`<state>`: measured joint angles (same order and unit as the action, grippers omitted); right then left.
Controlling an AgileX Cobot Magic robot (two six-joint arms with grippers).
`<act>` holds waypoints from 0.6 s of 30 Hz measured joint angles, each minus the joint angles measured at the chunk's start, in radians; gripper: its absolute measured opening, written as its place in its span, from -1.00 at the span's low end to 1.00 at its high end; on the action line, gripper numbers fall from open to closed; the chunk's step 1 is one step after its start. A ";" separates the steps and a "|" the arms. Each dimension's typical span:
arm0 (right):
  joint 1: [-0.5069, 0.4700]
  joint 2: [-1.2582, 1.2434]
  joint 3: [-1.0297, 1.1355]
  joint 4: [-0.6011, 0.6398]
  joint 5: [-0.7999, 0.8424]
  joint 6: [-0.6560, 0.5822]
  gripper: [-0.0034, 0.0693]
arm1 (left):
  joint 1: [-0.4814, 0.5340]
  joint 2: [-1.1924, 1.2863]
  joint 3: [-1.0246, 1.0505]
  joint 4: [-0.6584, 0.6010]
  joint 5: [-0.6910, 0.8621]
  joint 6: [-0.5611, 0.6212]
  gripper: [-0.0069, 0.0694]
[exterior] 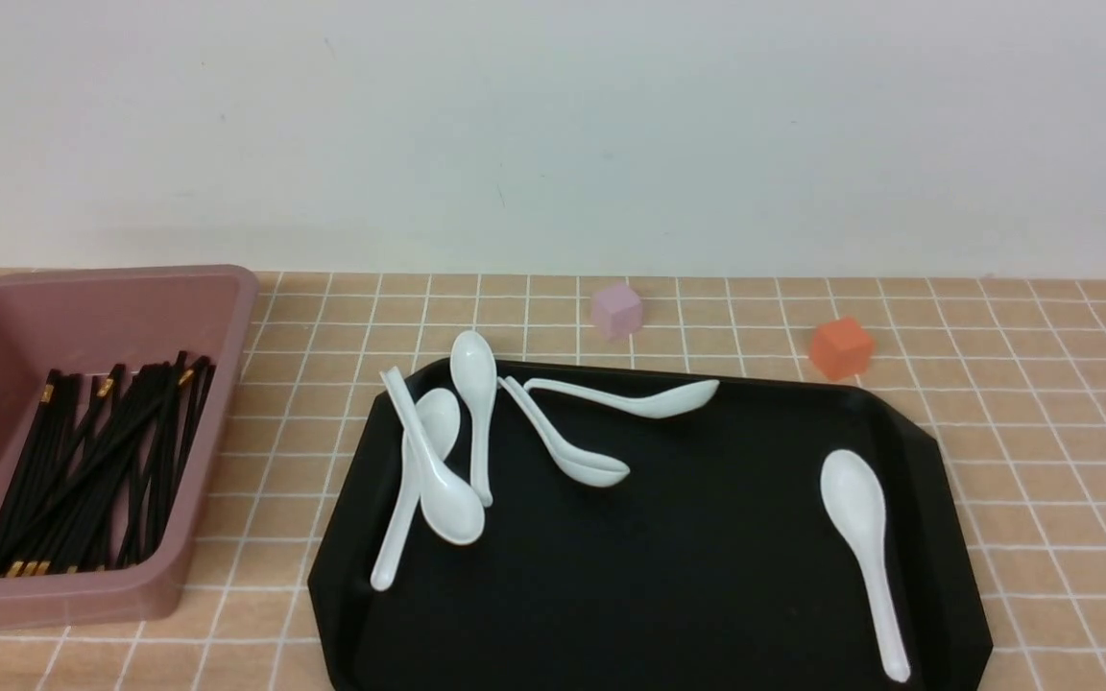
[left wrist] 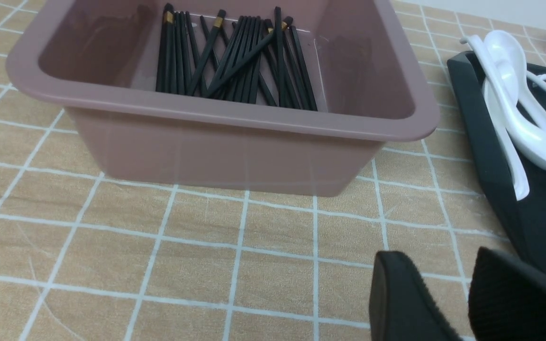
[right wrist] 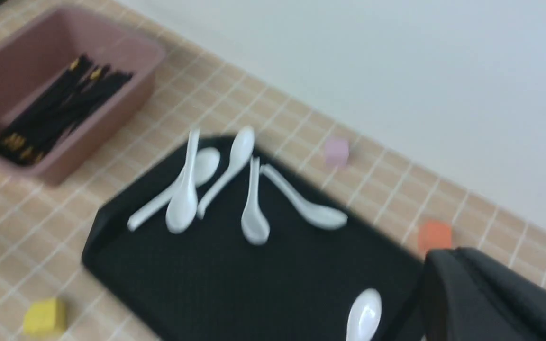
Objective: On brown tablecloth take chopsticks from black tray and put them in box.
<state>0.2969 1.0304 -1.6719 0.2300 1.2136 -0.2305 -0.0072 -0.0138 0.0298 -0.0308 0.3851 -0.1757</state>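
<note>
Since no black sticks show on the black tray (exterior: pixel 707 595), the picking job looks done to me. Only white spoons (exterior: pixel 438 480) lie on the tray. All the chopsticks (exterior: pixel 102 461) I can see are in the box (exterior: pixel 227 307). The box sits on the brown tablecloth (exterior: pixel 1043 384) just off the tray's left side, not touching it. The chopsticks lie in a loose pile on the box floor, and some cross each other. Their long way runs mostly near to far, much like the tray's left edge.

The left hand (left wrist: pixel 441 260) is low over the cloth by the tray's near left corner, so it is the closer one to the box. From that hand the chopsticks lie ahead, past the box's near wall. Its two fingers are a little apart and hold nothing. The right hand (right wrist: pixel 462 279) seems to be up by the tray's right side. Only one dark bit of it shows, and its fingers are pressed together.
</note>
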 joint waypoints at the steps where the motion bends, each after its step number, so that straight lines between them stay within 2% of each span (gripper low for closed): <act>1: 0.000 -0.015 0.055 0.000 -0.019 0.000 -0.91 | 0.000 0.000 0.000 0.000 0.000 0.000 -0.19; 2: 0.000 -0.152 0.191 0.000 -0.120 0.000 -0.91 | 0.000 0.000 0.000 0.000 0.000 0.000 -0.19; 4: 0.000 -0.261 0.360 0.000 -0.229 0.000 -0.91 | 0.000 0.000 0.000 0.000 0.000 0.000 -0.19; 10: 0.000 -0.643 1.007 0.007 -0.761 0.001 -0.90 | 0.000 0.000 0.000 0.000 0.000 0.000 -0.19; 13: 0.000 -0.710 1.181 0.035 -0.906 0.003 -0.90 | 0.000 0.000 0.000 0.000 0.000 0.000 -0.19; 18: 0.000 -0.715 1.276 0.057 -1.008 0.003 -0.89 | 0.000 0.000 0.000 0.000 0.000 0.000 -0.19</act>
<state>0.2969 0.3150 -0.3958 0.2873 0.2057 -0.2272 -0.0072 -0.0138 0.0298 -0.0308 0.3851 -0.1757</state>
